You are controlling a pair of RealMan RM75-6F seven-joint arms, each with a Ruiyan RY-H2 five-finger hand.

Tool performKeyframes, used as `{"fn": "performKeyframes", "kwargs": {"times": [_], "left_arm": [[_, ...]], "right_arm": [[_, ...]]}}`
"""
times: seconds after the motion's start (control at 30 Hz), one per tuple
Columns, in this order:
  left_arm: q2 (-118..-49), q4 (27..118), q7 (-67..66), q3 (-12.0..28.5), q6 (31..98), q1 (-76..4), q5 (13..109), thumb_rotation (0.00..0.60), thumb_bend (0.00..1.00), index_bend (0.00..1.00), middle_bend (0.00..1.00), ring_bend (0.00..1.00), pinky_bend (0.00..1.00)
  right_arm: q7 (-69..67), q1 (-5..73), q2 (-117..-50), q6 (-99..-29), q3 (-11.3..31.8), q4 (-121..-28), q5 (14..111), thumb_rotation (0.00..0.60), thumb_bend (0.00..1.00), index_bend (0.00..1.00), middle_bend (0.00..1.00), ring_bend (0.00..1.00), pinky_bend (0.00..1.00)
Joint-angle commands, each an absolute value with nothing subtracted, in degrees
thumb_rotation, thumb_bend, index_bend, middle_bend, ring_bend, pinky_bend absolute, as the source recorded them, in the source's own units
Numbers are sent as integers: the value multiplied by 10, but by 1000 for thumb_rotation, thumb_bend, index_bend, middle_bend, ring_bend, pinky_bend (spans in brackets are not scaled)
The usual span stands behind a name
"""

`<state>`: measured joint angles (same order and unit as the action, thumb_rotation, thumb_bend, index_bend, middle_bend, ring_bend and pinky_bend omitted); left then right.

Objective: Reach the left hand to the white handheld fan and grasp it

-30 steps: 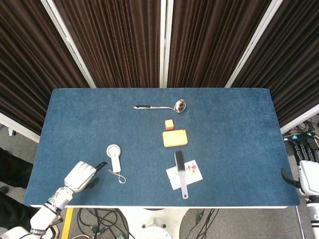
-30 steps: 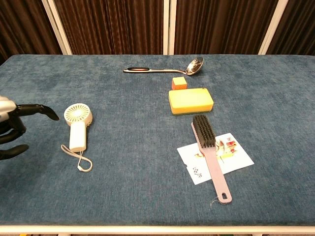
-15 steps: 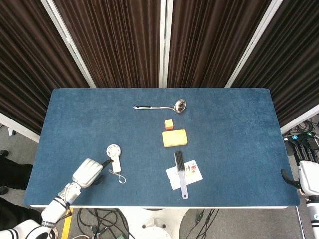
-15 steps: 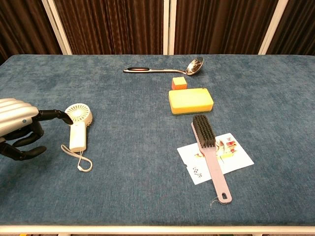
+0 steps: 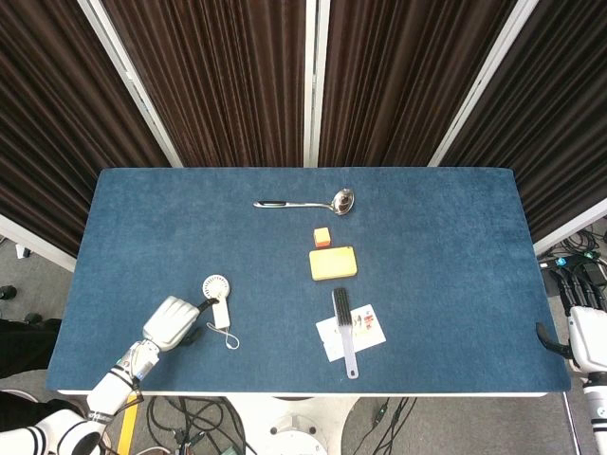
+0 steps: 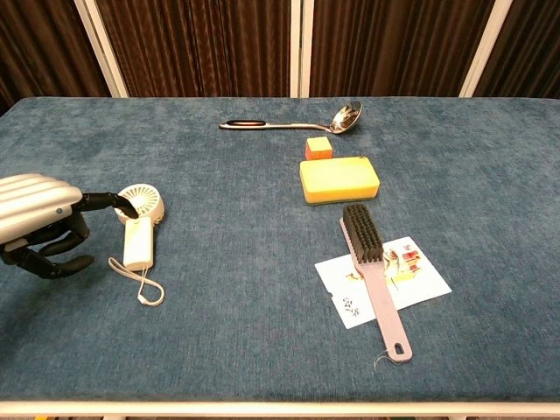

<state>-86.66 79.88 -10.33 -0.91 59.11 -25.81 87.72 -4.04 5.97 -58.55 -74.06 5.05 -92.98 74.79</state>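
Observation:
The white handheld fan (image 6: 140, 222) lies flat on the blue table, round head away from me, handle toward me, with a thin wrist loop (image 6: 147, 288) trailing off its end. It also shows in the head view as the fan (image 5: 218, 299) at the lower left. My left hand (image 6: 42, 223) sits just left of it, fingers apart and holding nothing, one dark fingertip (image 6: 129, 208) reaching over the fan's head edge. In the head view the left hand (image 5: 172, 322) lies beside the handle. My right hand (image 5: 587, 339) hangs off the table's right edge, one dark finger reaching over the edge.
A metal ladle (image 6: 297, 121) lies at the back. An orange cube (image 6: 318, 147) and a yellow sponge (image 6: 339, 178) sit mid-table. A dark-bristled brush (image 6: 372, 276) rests across a printed card (image 6: 385, 278) at the right front.
My left hand has moved right toward the fan, from well left of it to having a fingertip over the fan's head. The fan has stayed put.

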Motion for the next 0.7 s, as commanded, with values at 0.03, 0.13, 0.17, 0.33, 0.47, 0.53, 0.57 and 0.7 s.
{"fn": "performKeyframes", "kwargs": {"times": [0.03,0.13,0.17,0.33,0.47,0.53,0.57,0.7], "left_arm": [[-869,796,-104,-9,589,-262,877,600,408,195,846,844,860],[-872,794,-103,-9,587,-266,875,600,408,195,846,845,860],[-873,794,-104,-9,587,-267,874,600,408,195,846,845,860],[-873,794,-106,-11,586,-268,869,600,409,195,846,845,861],[-871,795,-105,-12,588,-267,863,600,409,194,847,844,861],[-869,797,-105,-13,589,-267,862,600,409,195,847,844,860],[-869,798,-106,-13,590,-267,862,600,409,195,847,845,860],[-868,800,-107,-14,591,-269,861,600,408,197,846,845,860]], "right_arm": [[-40,60,-584,-741,51,-931,748,600,284,0,0,0,0],[-41,59,-583,-742,51,-931,747,600,284,0,0,0,0],[-42,58,-584,-742,51,-931,746,600,284,0,0,0,0],[-45,58,-584,-741,50,-928,747,600,284,0,0,0,0],[-47,58,-585,-741,50,-926,748,600,284,0,0,0,0],[-47,58,-585,-740,50,-925,748,600,284,0,0,0,0],[-47,58,-585,-740,50,-925,748,600,284,0,0,0,0],[-45,58,-586,-740,49,-926,748,600,284,0,0,0,0]]}}
